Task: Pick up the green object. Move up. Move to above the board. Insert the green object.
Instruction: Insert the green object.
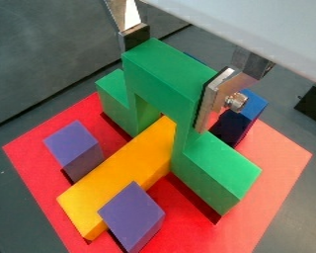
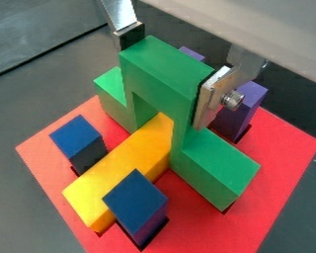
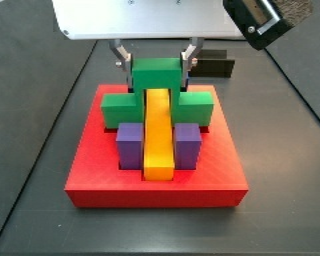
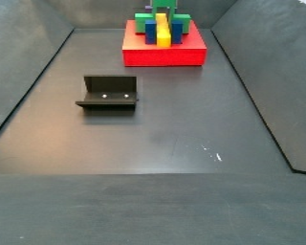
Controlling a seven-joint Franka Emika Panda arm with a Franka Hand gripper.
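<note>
The green object [image 1: 154,69] sits on the red board [image 1: 282,170], its raised middle cube over the long yellow bar [image 1: 121,178] and its side cubes down on either side of the bar. My gripper [image 1: 174,79] straddles the middle cube, a silver finger [image 1: 221,97] close on each side with a thin gap in a side view [image 3: 156,62]; it looks open. Both wrist views show this [image 2: 170,76]. Purple and blue cubes [image 1: 75,146] flank the bar. The board also shows in both side views [image 3: 156,188] [image 4: 164,55].
The fixture [image 4: 108,93] stands on the dark floor, well apart from the board. A dark block [image 3: 214,65] shows just beyond the board. Sloped dark walls [image 4: 28,86] enclose the floor.
</note>
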